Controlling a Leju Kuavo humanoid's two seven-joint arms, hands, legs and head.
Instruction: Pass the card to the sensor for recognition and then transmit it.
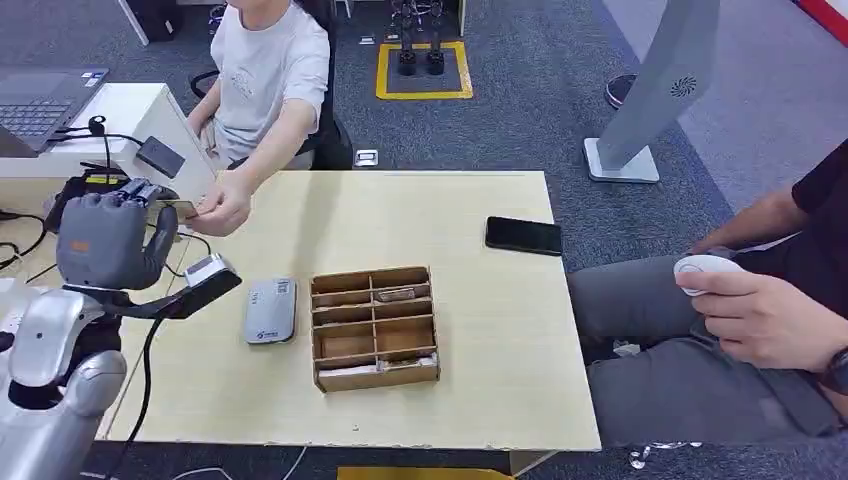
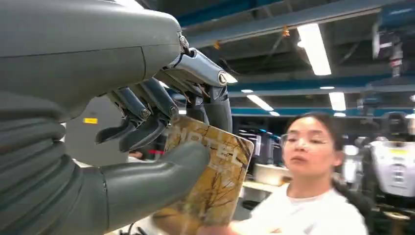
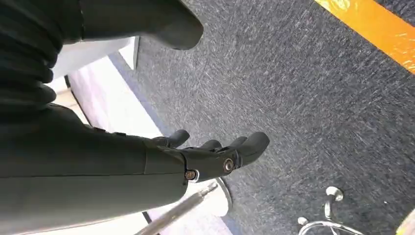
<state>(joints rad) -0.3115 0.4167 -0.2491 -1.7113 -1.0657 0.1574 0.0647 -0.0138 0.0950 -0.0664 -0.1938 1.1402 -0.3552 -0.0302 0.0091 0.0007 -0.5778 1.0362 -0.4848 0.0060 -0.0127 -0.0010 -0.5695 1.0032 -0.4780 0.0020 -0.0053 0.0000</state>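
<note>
My left hand (image 1: 108,240) is raised over the table's left edge. In the left wrist view this hand (image 2: 122,147) pinches a yellow-brown printed card (image 2: 220,176) between the thumb and the fingers. From the head view the card (image 1: 182,208) pokes out just beyond the fingers. A person in a white shirt (image 1: 262,75) sits across the table, and their hand (image 1: 222,207) is on the card's far end. My wrist camera on its black mount (image 1: 200,283) sits just below my left hand. My right hand (image 3: 215,156) hangs over the carpet with its fingers apart and nothing in it.
On the table lie a grey card reader (image 1: 271,310), a divided cardboard box (image 1: 375,325) and a black phone (image 1: 523,235). A second person (image 1: 770,300) sits at the right holding a white device. A laptop (image 1: 40,100) and cables occupy the desk to the left.
</note>
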